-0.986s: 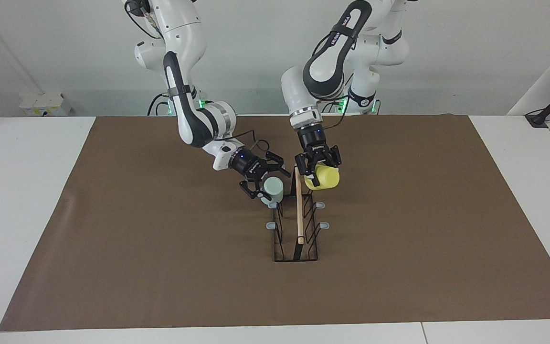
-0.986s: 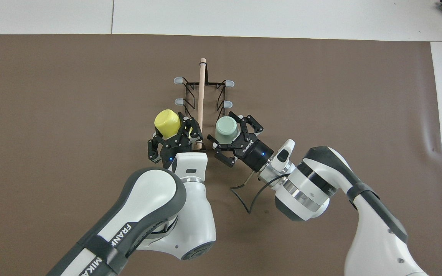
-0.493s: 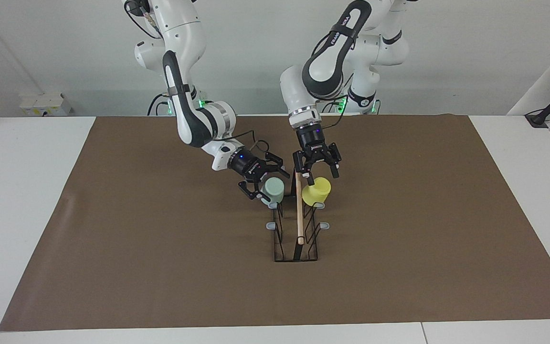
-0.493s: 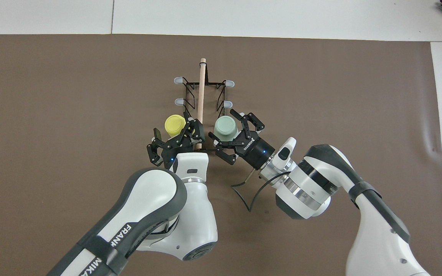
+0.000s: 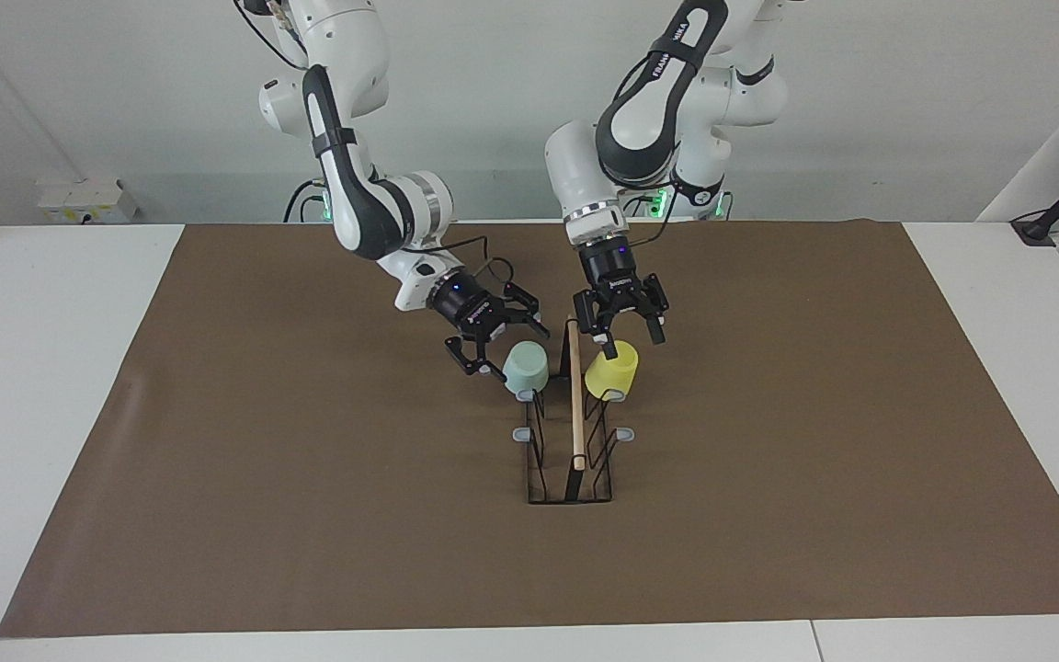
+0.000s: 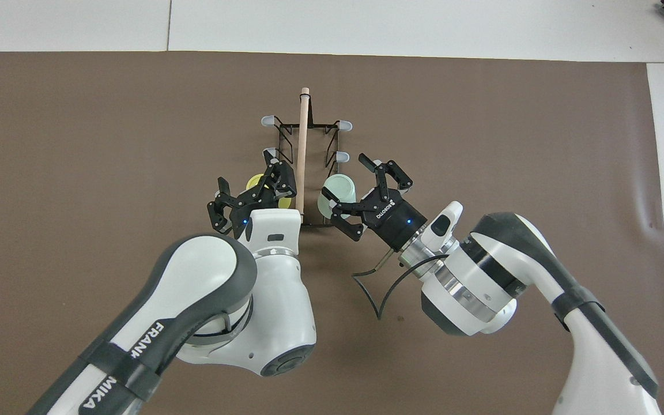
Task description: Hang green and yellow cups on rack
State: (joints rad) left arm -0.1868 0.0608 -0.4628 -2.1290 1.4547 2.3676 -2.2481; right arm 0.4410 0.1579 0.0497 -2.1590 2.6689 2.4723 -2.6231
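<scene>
- The brown mat (image 5: 217,460) covers most of the white table (image 5: 51,368), and everything of the task sits near its middle, toward the robots.
- The left arm (image 5: 649,119) comes down from its base so that the left gripper (image 5: 620,338) hangs just above the yellow cup; its fingers are spread wide and hold nothing — there is a visible gap between fingertips and cup in the facing view.
- The right arm (image 5: 355,184) reaches in from the other end, and the right gripper (image 5: 504,342) sits beside and slightly above the green cup, likewise fully spread and empty.
- The rack (image 5: 572,441) is a black wire stand with a wooden rod (image 5: 576,405) along its top (it runs away from the robots), grey-tipped prongs on either side.
- The yellow cup (image 5: 611,371) sits mouth-down on the prong nearest the robots, on the side toward the left arm's end of the table.
- The green cup (image 5: 526,366) sits mouth-down on the matching prong toward the right arm's end.
- My reading is that both cups are hung and only the retreat is left.
- Risk: each gripper is close to its cup, so a sideways or downward drift on the way out could clip the cup and tip it off its prong — or nudge the light rack and shake both cups loose.
- The two grippers also flank the rod closely; a pull-back toward the middle could bring them together.
</scene>
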